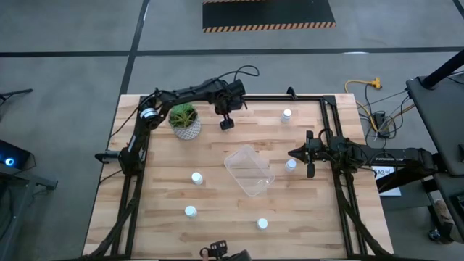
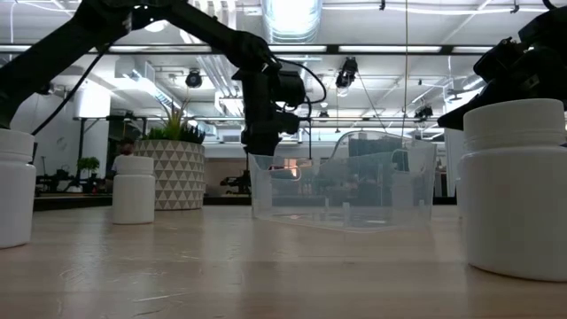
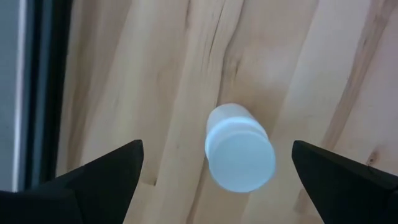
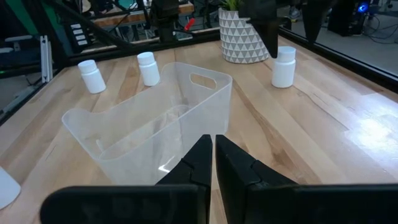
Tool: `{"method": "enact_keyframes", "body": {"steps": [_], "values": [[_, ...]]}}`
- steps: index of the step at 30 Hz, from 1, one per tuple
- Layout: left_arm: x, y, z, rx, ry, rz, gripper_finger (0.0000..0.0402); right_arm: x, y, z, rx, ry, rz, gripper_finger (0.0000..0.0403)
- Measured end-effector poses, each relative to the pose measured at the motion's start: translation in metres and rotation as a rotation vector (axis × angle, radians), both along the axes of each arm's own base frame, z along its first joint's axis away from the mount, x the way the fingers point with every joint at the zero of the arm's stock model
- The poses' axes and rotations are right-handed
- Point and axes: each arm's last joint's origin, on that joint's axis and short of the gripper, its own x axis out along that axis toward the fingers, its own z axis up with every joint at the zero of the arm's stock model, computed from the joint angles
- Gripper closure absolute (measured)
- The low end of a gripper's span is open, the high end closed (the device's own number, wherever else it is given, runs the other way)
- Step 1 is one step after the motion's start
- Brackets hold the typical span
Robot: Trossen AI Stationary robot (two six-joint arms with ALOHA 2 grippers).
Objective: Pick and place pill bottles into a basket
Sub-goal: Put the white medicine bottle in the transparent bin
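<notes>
High view: A clear basket (image 1: 249, 170) is seen mid-table, set askew. Six white bottles are counted on the wood: one near the far edge (image 1: 287, 114), one just beside the basket's right side (image 1: 291, 165), one left of the basket (image 1: 196, 177), two toward the near edge (image 1: 190, 212) (image 1: 262, 224), and a sixth, hidden here, is inferred only from the wrist view. A potted plant (image 1: 185, 121) stands at far left. The left gripper (image 1: 227, 124) is held just right of the plant. The right gripper (image 1: 310, 168) is placed beside the bottle at the basket's right.

Low view: The basket (image 2: 344, 182) is seen empty, resting on the table (image 2: 266, 275). The left gripper (image 2: 261, 140) hangs behind its left rim. Large bottles are seen close at the right (image 2: 515, 186) and left edge (image 2: 15, 186); another (image 2: 134, 189) stands before the plant pot (image 2: 174, 173).

Left wrist view: The left fingers (image 3: 102, 171) are spread wide, with one bottle (image 3: 239, 149) upright on the wood below and between them, not touched.

Right wrist view: The right fingers (image 4: 199, 158) are pressed nearly together, nothing held. The basket (image 4: 155, 121) lies just ahead; bottles (image 4: 91, 76) (image 4: 148, 68) (image 4: 284, 66) stand beyond it.
</notes>
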Motion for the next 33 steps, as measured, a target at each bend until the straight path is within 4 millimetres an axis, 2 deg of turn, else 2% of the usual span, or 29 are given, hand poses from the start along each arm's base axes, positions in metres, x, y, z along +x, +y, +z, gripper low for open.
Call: {"method": "enact_keyframes", "body": {"steps": [6, 20, 26, 33], "values": [[-0.001, -0.001, -0.011, -0.006, 0.008, -0.001, 0.0011, 0.0, 0.0, 0.0, -0.01, 0.001, 0.003, 0.039], [-0.001, -0.001, -0.016, -0.007, 0.005, 0.004, 0.0019, 0.0, 0.0, 0.0, -0.014, 0.001, 0.003, 0.039], [-0.001, -0.001, -0.016, -0.007, 0.005, 0.008, 0.0077, 0.0, 0.0, 0.0, -0.015, 0.002, 0.004, 0.039], [-0.001, -0.001, -0.016, -0.009, 0.004, 0.008, 0.0177, 0.0, 0.0, 0.0, -0.017, 0.002, 0.004, 0.039]]}}
